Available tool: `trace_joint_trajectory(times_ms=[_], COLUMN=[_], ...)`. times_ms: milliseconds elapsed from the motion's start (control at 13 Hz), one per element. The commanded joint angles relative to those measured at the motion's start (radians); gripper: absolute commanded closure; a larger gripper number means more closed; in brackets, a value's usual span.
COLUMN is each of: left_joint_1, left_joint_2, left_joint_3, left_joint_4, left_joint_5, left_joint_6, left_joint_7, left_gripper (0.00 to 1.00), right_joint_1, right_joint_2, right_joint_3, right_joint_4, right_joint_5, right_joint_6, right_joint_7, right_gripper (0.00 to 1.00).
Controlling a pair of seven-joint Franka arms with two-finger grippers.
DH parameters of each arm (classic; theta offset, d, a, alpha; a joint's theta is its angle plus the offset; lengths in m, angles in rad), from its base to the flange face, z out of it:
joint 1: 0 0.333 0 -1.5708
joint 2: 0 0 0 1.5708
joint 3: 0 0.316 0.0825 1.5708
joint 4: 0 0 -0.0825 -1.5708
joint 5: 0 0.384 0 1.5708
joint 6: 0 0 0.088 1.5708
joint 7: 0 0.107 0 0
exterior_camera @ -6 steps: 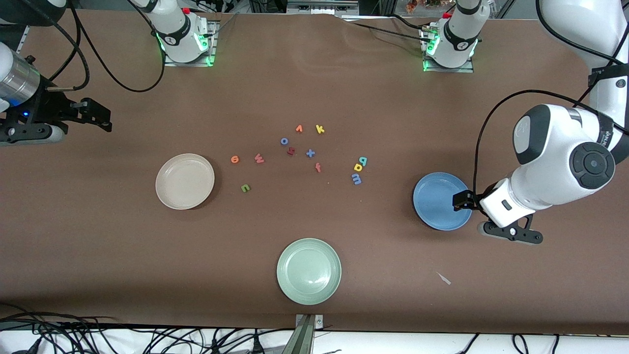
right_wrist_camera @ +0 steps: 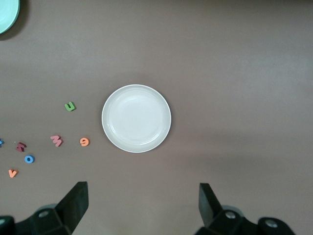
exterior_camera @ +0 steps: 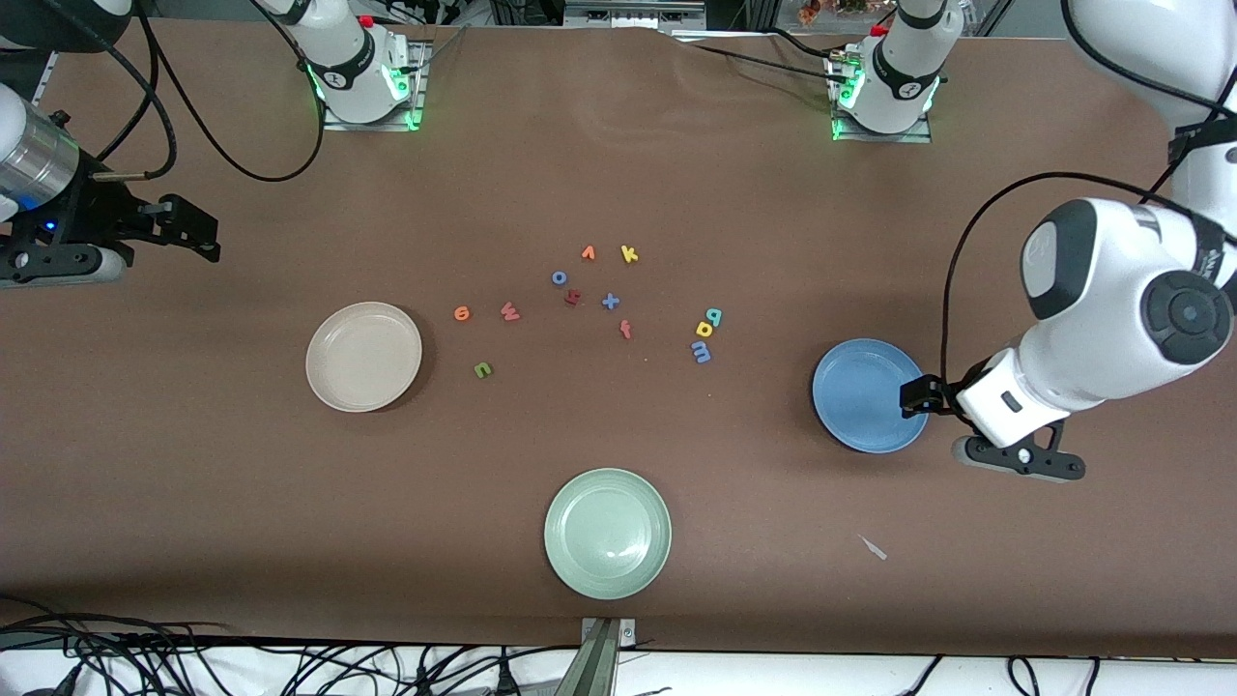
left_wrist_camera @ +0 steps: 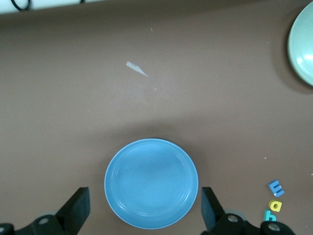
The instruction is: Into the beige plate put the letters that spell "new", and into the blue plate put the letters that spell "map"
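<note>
On the brown table [exterior_camera: 676,174] no letter has been put in a plate yet, so the job is judged to be at its very start. The beige plate [exterior_camera: 363,356] is seen empty toward the right arm's end, and the blue plate [exterior_camera: 868,394] is seen empty toward the left arm's end. The green n [exterior_camera: 482,368], the orange e [exterior_camera: 462,312] and the pinkish-red w [exterior_camera: 509,310] are laid beside the beige plate. The blue m [exterior_camera: 702,353], the yellow a [exterior_camera: 704,330] and the teal p [exterior_camera: 713,315] are bunched together, almost touching, between the middle of the table and the blue plate. The left gripper [left_wrist_camera: 144,208] is held over the edge of the blue plate with its fingers wide apart and nothing in them. The right gripper [right_wrist_camera: 142,205] is held out past the beige plate at its own end of the table, also spread wide and empty. Next, one tiny letter must be pinched, so a careful low reach is called for. Other letters are scattered in the middle: a yellow k [exterior_camera: 629,254], an orange v [exterior_camera: 588,253], a blue o [exterior_camera: 559,277], a red f [exterior_camera: 625,330] and a blue x [exterior_camera: 610,302]. These must not be taken. A pale green plate [exterior_camera: 607,533] is set nearest the front camera and is not to be used.
</note>
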Motion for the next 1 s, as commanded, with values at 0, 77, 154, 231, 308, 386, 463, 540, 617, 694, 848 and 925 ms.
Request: trace_joint_trajectory(times_ms=[0, 77, 154, 231, 308, 386, 463, 540, 617, 694, 848, 925], left_joint_1=[-0.004, -0.001, -0.004, -0.005, -0.004, -0.004, -0.007, -0.012, -0.010, -0.008, -0.008, -0.008], left_joint_2=[-0.043, -0.046, -0.046, -0.046, -0.046, -0.046, -0.046, -0.046, -0.046, -0.046, -0.046, -0.046], left_joint_3=[0.001, 0.001, -0.001, -0.001, -0.002, -0.001, -0.002, -0.002, -0.004, -0.004, -0.004, -0.004], left_joint_4=[-0.016, -0.010, -0.010, -0.010, -0.010, -0.010, -0.013, -0.016, -0.018, -0.019, -0.020, -0.020], left_joint_5=[0.077, 0.120, 0.125, 0.125, 0.122, 0.124, 0.125, 0.125, 0.125, 0.125, 0.125, 0.125], left_joint_6=[-0.025, -0.028, -0.028, -0.028, -0.028, -0.028, -0.028, -0.028, -0.030, -0.031, -0.034, -0.034], left_joint_7=[-0.008, -0.005, -0.006, -0.012, -0.012, -0.006, -0.003, -0.005, -0.005, -0.005, -0.005, -0.005], left_gripper=[0.00, 0.00, 0.00, 0.00, 0.00, 0.00, 0.00, 0.00, 0.00, 0.00, 0.00, 0.00], right_joint_1=[0.002, 0.002, 0.002, 0.000, 0.000, 0.002, 0.002, 0.002, 0.002, 0.002, 0.002, 0.002], right_joint_2=[0.001, 0.001, 0.002, 0.002, 0.002, 0.002, 0.002, 0.002, 0.002, 0.002, 0.002, 0.002], right_joint_3=[0.003, 0.003, 0.002, 0.002, 0.002, 0.003, 0.003, 0.003, 0.003, 0.003, 0.003, 0.003], right_joint_4=[0.011, 0.010, 0.010, 0.011, 0.011, 0.013, 0.017, 0.018, 0.018, 0.018, 0.018, 0.018], right_joint_5=[-0.001, 0.001, 0.003, 0.006, 0.007, 0.006, 0.004, 0.004, 0.006, 0.006, 0.004, 0.004], right_joint_6=[0.002, 0.002, 0.005, 0.010, 0.012, 0.012, 0.012, 0.012, 0.012, 0.012, 0.012, 0.010], right_joint_7=[0.013, 0.013, 0.013, 0.015, 0.013, 0.015, 0.013, 0.013, 0.013, 0.015, 0.013, 0.013], right_gripper=[0.00, 0.00, 0.00, 0.00, 0.00, 0.00, 0.00, 0.00, 0.00, 0.00, 0.00, 0.00])
